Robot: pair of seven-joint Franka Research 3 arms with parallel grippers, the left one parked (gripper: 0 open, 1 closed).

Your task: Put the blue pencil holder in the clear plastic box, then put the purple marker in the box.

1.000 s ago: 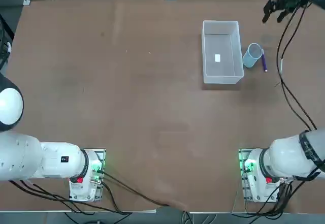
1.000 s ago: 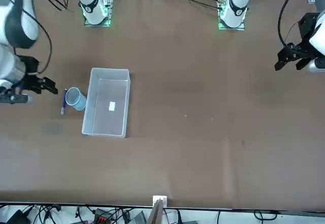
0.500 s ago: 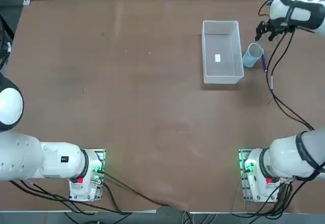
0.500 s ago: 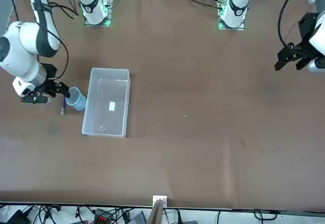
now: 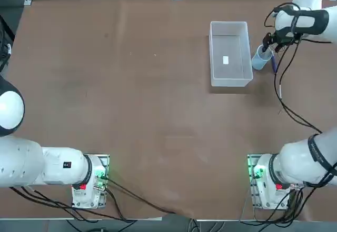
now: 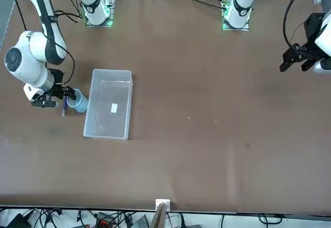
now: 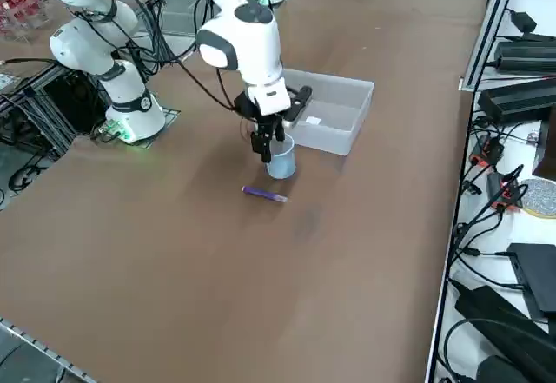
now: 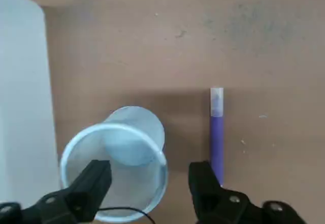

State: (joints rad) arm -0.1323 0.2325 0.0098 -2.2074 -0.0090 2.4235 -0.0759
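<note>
The blue pencil holder [image 5: 260,58] [image 8: 122,153] stands upright just right of the clear plastic box [image 5: 231,71] [image 7: 334,114], open end up. On the table beside the cup, away from the box, lies the purple marker [image 5: 274,66] [image 8: 217,132] [image 7: 264,194]. My right gripper [image 5: 268,43] [image 7: 268,144] [image 8: 150,170] is open and down at the cup. One finger [image 8: 94,176] is over the cup's mouth. The other finger [image 8: 203,176] is outside, between cup and marker. Nothing is held.
The box [image 6: 108,127] holds nothing but a small white label [image 5: 226,60]. My arm's black cable [image 5: 281,92] hangs over the table right of the marker. The table edge lies close beyond the box, with cables and gear [image 7: 521,53] past it.
My right gripper has come down from just above the blue cup. Cup, marker and box have not moved.
</note>
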